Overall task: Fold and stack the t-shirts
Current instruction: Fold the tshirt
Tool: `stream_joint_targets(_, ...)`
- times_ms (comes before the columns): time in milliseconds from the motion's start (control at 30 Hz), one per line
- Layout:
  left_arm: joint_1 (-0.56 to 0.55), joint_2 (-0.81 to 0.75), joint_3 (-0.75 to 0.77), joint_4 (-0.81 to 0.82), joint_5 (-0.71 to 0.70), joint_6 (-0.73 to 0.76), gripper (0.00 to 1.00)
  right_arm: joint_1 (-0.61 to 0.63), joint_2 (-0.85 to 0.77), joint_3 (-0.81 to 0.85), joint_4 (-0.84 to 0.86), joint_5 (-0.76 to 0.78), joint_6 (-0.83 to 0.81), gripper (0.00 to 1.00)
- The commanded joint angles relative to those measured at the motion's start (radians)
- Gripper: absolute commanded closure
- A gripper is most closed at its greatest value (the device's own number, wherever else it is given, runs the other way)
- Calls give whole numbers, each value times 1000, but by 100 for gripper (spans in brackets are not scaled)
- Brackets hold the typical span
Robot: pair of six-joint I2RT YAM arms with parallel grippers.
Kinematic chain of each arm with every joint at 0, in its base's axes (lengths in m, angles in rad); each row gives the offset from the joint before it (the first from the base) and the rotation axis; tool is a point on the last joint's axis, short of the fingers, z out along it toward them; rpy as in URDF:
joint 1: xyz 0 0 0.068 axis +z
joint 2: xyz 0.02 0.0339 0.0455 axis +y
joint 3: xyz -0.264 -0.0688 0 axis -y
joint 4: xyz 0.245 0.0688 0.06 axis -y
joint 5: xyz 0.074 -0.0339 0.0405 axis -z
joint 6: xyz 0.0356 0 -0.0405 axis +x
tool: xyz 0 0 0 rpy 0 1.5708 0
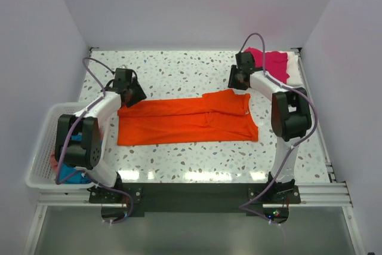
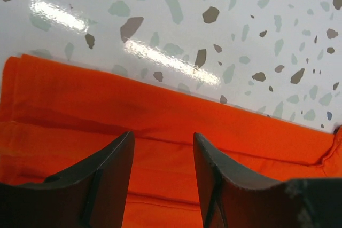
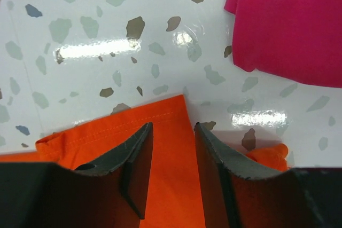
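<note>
**Top external view.** An orange t-shirt (image 1: 188, 119) lies flat across the middle of the table (image 1: 179, 67), folded lengthwise into a long band. Its hem end is to the left; its sleeves and neck are to the right. The left gripper (image 1: 132, 95) hovers over the far-left corner of the band. The right gripper (image 1: 237, 77) hovers over the far-right corner, by the sleeve.

**Left wrist view.** The left gripper (image 2: 163, 137) has its two dark fingers (image 2: 107, 174) standing apart with nothing between them. The orange t-shirt (image 2: 160, 110) lies just beneath, and its folded far edge runs across the view ahead of the fingertips.

**Right wrist view.** The right gripper (image 3: 173, 126) is likewise parted and grasps nothing. The hemmed edge of the orange t-shirt (image 3: 165, 116) lies below the fingertips.

**Other garments.** A folded magenta-pink t-shirt (image 1: 271, 64) (image 3: 288, 25) sits near the right gripper at the far-right corner. It rests partly on a white t-shirt (image 1: 293, 68). A teal-blue t-shirt (image 1: 71, 174) lies crumpled in a white slatted basket (image 1: 45, 129), beside the left arm.

**Surface and room.** The table is glossy white terrazzo flecked with grey and brown, and it shows bright lamp reflections. Plain white walls enclose it on three sides. Both arm bases are bolted to a black rail (image 1: 191, 195) along the near edge.
</note>
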Motion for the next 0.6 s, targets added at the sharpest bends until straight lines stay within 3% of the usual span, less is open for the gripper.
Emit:
stream_joint_targets(0,-25,-6,49,5,37,34,47,8,44,79,-25,28,-17,59)
stream_joint_targets(367,-28,-43,21,-3,72,52,48,21,116,56,7,31,-8,64)
stream_joint_targets(567,-28,-75,-7,4,74,47,48,24,58,20,46,-3,12,91)
